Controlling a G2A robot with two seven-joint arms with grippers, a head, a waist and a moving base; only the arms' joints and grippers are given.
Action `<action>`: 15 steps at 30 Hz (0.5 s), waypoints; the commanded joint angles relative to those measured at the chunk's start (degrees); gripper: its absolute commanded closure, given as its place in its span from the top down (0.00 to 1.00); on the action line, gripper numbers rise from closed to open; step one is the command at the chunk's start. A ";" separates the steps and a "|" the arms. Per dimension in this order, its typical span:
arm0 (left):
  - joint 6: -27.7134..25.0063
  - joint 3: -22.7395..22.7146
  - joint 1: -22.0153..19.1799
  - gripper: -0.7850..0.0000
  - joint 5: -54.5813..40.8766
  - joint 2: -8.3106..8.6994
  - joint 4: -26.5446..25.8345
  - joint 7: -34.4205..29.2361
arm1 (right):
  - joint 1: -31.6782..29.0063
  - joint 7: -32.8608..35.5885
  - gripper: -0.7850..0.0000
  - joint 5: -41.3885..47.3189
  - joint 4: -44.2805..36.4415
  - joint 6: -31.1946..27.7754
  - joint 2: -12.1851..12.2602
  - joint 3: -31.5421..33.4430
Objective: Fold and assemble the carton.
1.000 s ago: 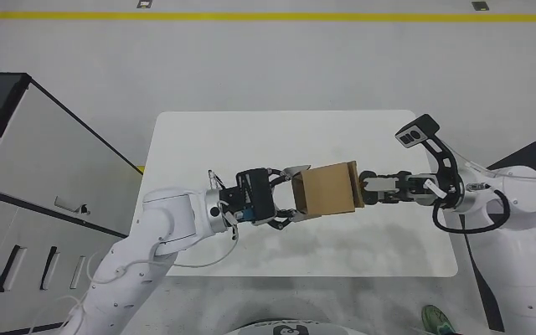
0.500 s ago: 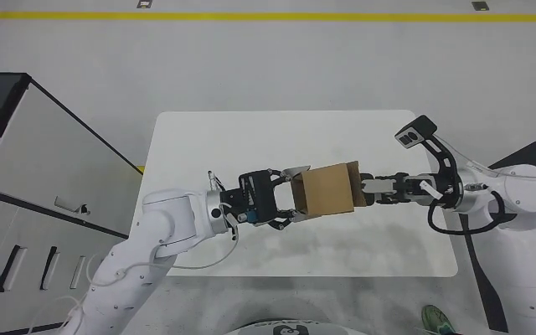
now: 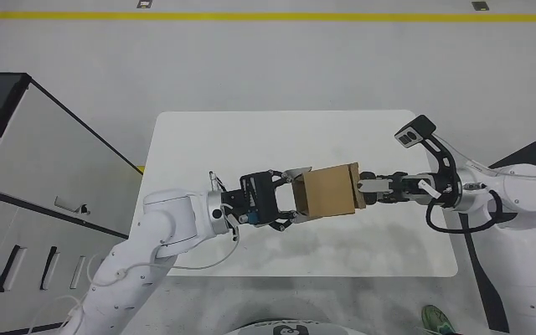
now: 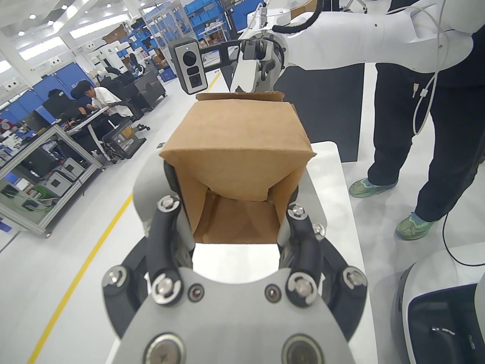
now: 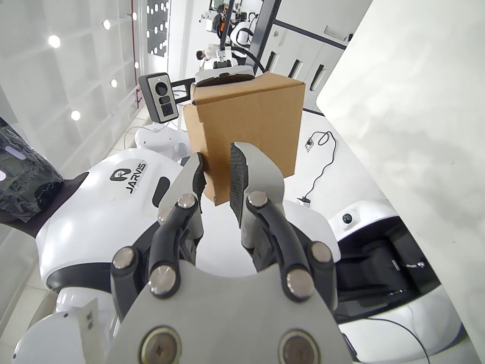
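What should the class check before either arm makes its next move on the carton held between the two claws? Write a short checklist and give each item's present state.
1. Left claw straddles the carton at its open end: ok.
2. Right claw pinching the far flap firmly: cannot tell.
3. Carton held above the table, not resting on it: ok.
4. Carton body square and uncrushed: ok.
5. Top flap at the open end folded fully shut: not ok, the opening shows beneath it.
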 commanded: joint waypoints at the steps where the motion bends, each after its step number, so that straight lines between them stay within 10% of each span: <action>1: 0.01 0.07 -0.03 0.00 0.00 0.01 0.00 -0.11 | 0.00 0.00 0.21 -0.05 -0.01 -0.05 0.05 -0.03; 5: 0.25 0.05 -0.07 0.00 0.33 0.06 -0.13 -0.36 | -0.05 -0.01 0.55 -0.43 -0.13 -0.04 0.20 -0.01; 15: 0.26 0.22 -0.13 0.00 0.45 0.15 -0.13 -0.08 | -0.05 0.10 0.41 -0.95 -0.41 0.11 0.55 -0.20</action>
